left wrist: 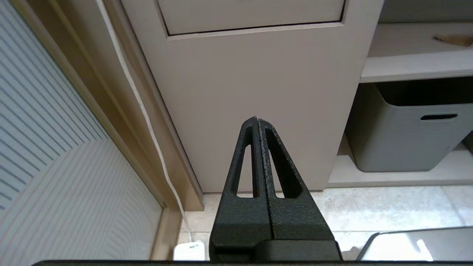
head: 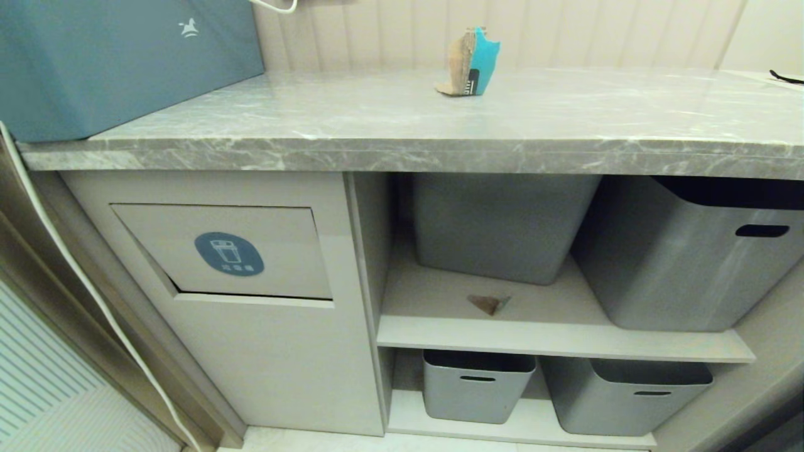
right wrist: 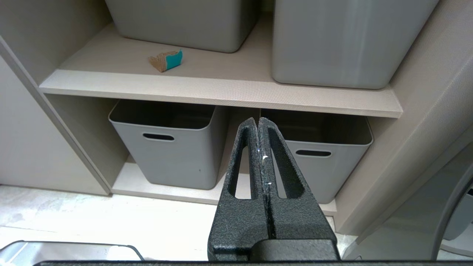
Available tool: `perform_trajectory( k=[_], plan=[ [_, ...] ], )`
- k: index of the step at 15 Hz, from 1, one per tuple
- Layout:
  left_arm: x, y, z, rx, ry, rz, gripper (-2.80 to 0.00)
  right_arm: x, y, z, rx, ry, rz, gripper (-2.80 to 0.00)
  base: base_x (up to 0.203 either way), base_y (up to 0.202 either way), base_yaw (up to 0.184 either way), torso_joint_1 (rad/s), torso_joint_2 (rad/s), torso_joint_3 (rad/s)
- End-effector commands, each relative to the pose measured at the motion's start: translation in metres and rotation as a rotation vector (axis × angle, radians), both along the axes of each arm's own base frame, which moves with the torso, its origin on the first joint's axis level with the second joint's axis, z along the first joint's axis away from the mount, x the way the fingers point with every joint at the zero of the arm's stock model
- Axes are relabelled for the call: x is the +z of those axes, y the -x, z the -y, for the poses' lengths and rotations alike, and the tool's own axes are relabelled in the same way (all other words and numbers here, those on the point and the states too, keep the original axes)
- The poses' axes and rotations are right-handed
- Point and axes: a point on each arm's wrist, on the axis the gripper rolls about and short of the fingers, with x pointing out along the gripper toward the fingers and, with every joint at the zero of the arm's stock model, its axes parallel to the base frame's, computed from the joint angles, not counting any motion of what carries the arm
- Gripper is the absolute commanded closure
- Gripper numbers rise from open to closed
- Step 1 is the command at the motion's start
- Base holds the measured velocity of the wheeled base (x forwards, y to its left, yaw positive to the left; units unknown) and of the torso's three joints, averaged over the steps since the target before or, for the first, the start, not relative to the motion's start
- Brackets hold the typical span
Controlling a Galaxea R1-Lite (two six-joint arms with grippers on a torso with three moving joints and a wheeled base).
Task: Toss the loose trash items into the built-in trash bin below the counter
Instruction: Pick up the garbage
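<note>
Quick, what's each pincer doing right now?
Left pincer: closed, holding nothing.
Right pincer: closed, holding nothing.

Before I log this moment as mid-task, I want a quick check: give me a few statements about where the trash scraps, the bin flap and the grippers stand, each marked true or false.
1. A cardboard scrap stands on the counter. True.
2. The small triangular scrap lies inside a grey storage bin. False: it lies on the open shelf, in front of the bins.
3. The trash bin flap is pushed open with a scrap halfway in. False: it looks closed, nothing in it.
4. The left gripper is shut and empty. True.
5. The right gripper holds a scrap. False: it is shut on nothing.
</note>
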Motion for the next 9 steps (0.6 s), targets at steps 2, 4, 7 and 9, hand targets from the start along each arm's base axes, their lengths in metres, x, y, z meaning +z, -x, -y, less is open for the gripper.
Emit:
perform_trajectory(
  k=[2,4,7,9],
  plan=[
    [0.0001,0.0001,-0.0002,0.009,0.027,0.001,0.00,0.0000,0.0001,0.0000,0.001,0.001,0.002,0.00,0.000,0.000,0.000,0.000,0.00,0.000],
    [-0.0002,0.0000,-0.0001,0.008,0.027,-0.002,0.00,0.0000,0.0001,0.0000,0.001,0.001,0.002,0.00,0.000,0.000,0.000,0.000,0.00,0.000],
    [0.0001,0.0002,-0.0001,0.008,0.027,0.001,0.00,0.0000,0.0001,0.0000,0.001,0.006,0.002,0.00,0.000,0.000,0.000,0.000,0.00,0.000],
    [-0.0002,0.0000,-0.0002,0.009,0.028,-0.002,0.00,-0.0002,0.0001,0.0000,-0.001,0.007,0.000,0.00,0.000,0.000,0.000,0.000,0.00,0.000]
  ],
)
